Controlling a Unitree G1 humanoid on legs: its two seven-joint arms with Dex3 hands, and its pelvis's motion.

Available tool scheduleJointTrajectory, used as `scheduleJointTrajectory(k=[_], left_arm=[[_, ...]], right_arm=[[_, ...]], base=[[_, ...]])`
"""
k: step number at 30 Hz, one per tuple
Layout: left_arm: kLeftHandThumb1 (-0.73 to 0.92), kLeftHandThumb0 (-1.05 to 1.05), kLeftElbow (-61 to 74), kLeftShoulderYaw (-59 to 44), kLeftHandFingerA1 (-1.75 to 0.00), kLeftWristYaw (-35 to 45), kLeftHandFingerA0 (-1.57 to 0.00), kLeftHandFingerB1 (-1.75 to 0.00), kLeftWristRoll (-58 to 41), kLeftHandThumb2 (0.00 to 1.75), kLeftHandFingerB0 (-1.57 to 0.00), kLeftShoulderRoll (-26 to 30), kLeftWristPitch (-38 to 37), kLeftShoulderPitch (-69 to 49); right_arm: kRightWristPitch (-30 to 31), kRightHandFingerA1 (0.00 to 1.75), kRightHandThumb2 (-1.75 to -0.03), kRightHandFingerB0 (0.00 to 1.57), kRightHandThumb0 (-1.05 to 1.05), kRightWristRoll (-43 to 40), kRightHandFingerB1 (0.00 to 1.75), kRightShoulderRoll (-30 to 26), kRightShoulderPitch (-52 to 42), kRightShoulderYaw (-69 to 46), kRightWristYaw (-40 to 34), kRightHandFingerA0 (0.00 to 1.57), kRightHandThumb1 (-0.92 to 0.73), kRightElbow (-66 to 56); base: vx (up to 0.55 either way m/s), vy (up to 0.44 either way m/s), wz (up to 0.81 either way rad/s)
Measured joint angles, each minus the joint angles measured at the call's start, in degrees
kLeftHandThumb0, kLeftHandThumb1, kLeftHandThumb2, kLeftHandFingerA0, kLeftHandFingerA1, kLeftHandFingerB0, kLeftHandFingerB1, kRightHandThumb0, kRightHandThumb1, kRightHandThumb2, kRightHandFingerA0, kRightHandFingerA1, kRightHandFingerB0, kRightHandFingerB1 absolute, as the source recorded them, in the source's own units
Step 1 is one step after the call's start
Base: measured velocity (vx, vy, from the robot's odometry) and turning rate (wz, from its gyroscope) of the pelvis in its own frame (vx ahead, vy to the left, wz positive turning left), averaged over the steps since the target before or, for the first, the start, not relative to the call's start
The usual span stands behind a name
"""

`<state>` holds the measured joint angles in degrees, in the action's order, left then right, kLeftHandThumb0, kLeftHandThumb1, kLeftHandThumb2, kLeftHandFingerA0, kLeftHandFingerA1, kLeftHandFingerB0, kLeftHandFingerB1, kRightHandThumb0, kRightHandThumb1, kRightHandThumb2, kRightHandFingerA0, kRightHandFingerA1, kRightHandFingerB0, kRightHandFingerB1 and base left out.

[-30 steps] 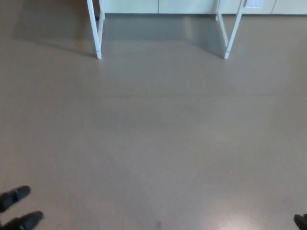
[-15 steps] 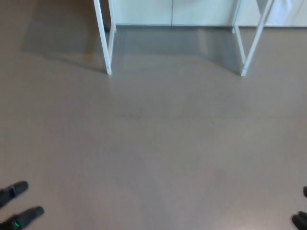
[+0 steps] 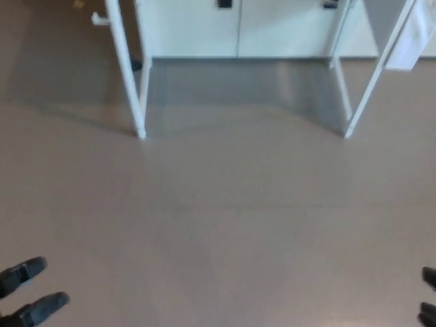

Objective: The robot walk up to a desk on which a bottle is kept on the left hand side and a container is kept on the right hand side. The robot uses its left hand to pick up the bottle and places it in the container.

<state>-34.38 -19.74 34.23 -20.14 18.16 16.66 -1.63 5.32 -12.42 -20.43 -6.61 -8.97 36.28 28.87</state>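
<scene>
The left hand [image 3: 27, 293] hung low with fingers [image 3: 24, 271] apart and empty; the right hand [image 3: 429, 300] barely showed, its state indeterminate. Well ahead of the fingers stood only the desk legs [image 3: 129, 82] on bare floor [image 3: 231, 218]; bottle and container were out of view. Risk: a misjudged approach could strike a leg.

A wide, smooth brown floor [image 3: 225, 225] fills most of the view. At the far edge of the floor stand the thin white metal legs of a desk: a left pair of legs [image 3: 129, 82] and a right pair of legs [image 3: 361, 88]. Behind them are white cabinet doors [image 3: 235, 30] with small dark handles. A grey shadow lies on the floor between the legs. At the bottom left corner, the black left hand [image 3: 27, 293] shows two fingers held apart. At the bottom right corner, only the black tips of the right hand [image 3: 429, 300] peek in.
</scene>
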Motion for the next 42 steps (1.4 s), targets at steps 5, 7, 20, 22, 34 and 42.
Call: scheduleJointTrajectory(k=[5, 7, 20, 22, 34, 42], left_arm=[[0.42, 0.00, 0.4, -0.2, -0.54, 0.0, -0.23, -0.46, -0.4, 0.88, -0.06, 0.2, 0.4, 0.2], [0.60, 0.00, 0.4, -0.2, -0.36, 0.0, -0.32, -0.28, -0.5, 0.57, -0.19, 0.2, 0.7, 0.2], [0.44, -0.01, 0.6, 0.2, -0.54, 0.1, -0.24, -0.46, -0.7, 0.90, -0.06, -0.2, 1.0, -0.1], [0.44, -0.01, 0.4, 0.2, -0.54, 0.1, -0.24, -0.46, -0.7, 0.90, -0.06, -0.2, 1.0, -0.3], [0.43, -0.02, 0.3, 0.4, -0.54, 0.0, -0.23, -0.46, -0.7, 0.89, -0.05, 0.1, 1.1, 0.8], [0.44, -0.01, 0.0, 0.5, -0.54, 0.0, -0.23, -0.46, -0.7, 0.89, -0.06, 0.1, 1.1, 0.0]], right_arm=[[-1.1, 0.00, -0.55, 0.00, -0.82, 0.7, 0.00, -0.5, -0.2, 1.6, 1.3, 0.00, -0.46, 0.0], [-1.7, 0.00, -0.55, 0.00, -0.82, 1.0, 0.00, -0.8, -0.2, 2.1, 1.7, 0.00, -0.47, 0.1], [-2.6, 0.00, -0.84, 0.00, 0.08, 2.0, 0.00, -1.0, -0.1, 1.4, -1.4, 0.00, -0.73, -0.4], [-2.7, 0.00, -0.84, 0.00, 0.08, 2.8, 0.00, -0.6, -0.5, 1.3, -3.5, 0.00, -0.73, -1.7], [-2.3, 0.00, -0.64, 0.00, -0.06, 3.5, 0.00, 2.2, -1.3, 0.1, -9.2, 0.00, -0.71, -3.6], [-2.0, 0.00, -0.77, 0.00, -0.18, 4.1, 0.00, 2.2, -2.2, 0.1, -10.4, 0.00, -0.58, -3.5]], base=[[0.41, 0.141, -0.04], [0.39, 0.023, 0.16], [0.48, -0.082, 0.37], [0.46, -0.102, -0.19], [0.53, 0.075, -0.30], [0.38, 0.038, 0.08]])
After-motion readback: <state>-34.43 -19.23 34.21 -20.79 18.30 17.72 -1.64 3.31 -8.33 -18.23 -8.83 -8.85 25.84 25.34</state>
